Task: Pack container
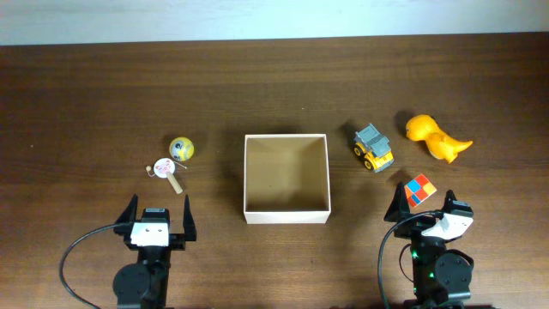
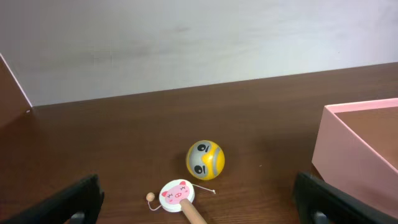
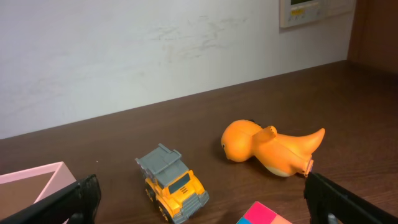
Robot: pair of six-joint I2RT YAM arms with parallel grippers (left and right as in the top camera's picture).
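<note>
The container (image 1: 287,215), a square white-walled box with a bare tan inside, sits mid-table; its corner shows in the left wrist view (image 2: 357,146) and the right wrist view (image 3: 28,177). Left of it lie a yellow face ball (image 1: 181,148) (image 2: 205,160) and a pig-face rattle drum (image 1: 165,170) (image 2: 177,193). To its right are a yellow dump truck (image 1: 373,148) (image 3: 172,182), an orange dinosaur (image 1: 435,137) (image 3: 267,143) and a colour cube (image 1: 419,190) (image 3: 264,214). My left gripper (image 1: 159,206) (image 2: 196,205) is open just short of the drum. My right gripper (image 1: 423,199) (image 3: 202,202) is open at the cube.
Dark wooden tabletop all round, with a white wall along its far edge. A wall panel (image 3: 308,11) hangs at the upper right of the right wrist view. Black cables loop beside both arm bases near the front edge.
</note>
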